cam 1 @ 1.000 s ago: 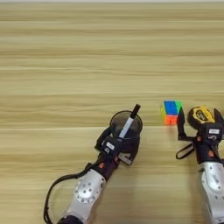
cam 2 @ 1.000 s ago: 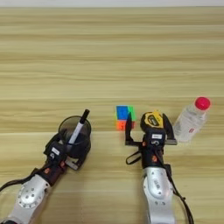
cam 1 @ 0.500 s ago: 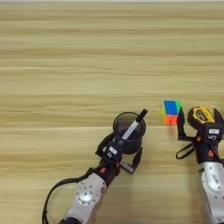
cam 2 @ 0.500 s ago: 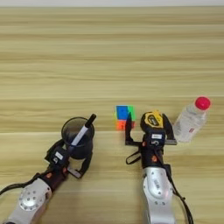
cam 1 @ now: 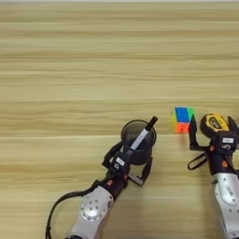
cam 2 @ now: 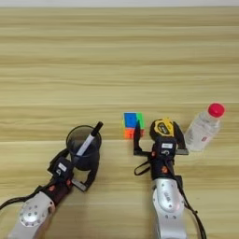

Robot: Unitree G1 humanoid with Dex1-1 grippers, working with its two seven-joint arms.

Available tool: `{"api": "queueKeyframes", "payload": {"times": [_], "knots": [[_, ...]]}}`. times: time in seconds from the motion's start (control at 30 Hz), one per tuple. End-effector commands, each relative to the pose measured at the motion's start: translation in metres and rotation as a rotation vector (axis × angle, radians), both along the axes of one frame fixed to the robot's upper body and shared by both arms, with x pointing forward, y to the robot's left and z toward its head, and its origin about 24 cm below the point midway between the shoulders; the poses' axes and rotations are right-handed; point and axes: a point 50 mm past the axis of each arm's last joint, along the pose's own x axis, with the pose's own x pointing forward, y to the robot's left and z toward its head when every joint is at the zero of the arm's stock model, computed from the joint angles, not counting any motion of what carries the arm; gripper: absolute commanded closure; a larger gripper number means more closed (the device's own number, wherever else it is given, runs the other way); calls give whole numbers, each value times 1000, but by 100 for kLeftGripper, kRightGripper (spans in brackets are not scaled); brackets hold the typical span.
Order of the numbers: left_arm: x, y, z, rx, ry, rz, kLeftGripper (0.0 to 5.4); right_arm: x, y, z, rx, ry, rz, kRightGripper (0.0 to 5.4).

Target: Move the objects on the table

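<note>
Mesh cup: your black mesh cup [cam 1: 138, 141] with the black marker [cam 1: 143, 134] leaning in it stands upright near the front of the wide light-brown wooden table [cam 1: 93, 70], left of the other objects.
Left gripper: your left gripper [cam 1: 130, 161] reaches up from the lower left with its two black fingers spread to either side of the cup's lower half, one on each flank. You cannot tell from these views whether the fingers press on the mesh or only bracket it.
Puzzle cube: the small multicoloured puzzle cube [cam 2: 132, 125], showing blue and green on top and orange on the front, sits on the table to the right of the cup, apart from it.
Tape measure: the yellow-and-black tape measure [cam 2: 163, 129] lies just right of the cube, with its black strap [cam 2: 141, 168] looping down toward you.
Right gripper: your right gripper [cam 2: 160, 140] comes up from the bottom edge; its fingers stand spread wide, one rising between cube and tape measure, the other on the tape measure's far side. The tape measure sits between them.
Bottle: the small clear plastic bottle with a red cap [cam 2: 204, 129] stands at the right, just beside the right gripper's outer finger, and shows in the right eye view only.
</note>
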Motion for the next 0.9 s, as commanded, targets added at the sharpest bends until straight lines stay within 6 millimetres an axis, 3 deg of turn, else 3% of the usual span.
{"api": "queueKeyframes", "payload": {"times": [0.03,0.43,0.9], "knots": [[-8,-3,0,-16,16,-3,1,1,-1,-1,-3,10,-4,0],[-29,11,7,4,4,6,1,2,-1,-1,-3,11,-3,0],[-35,61,4,72,36,190,1,4,-3,-2,-2,10,-4,0]]}}
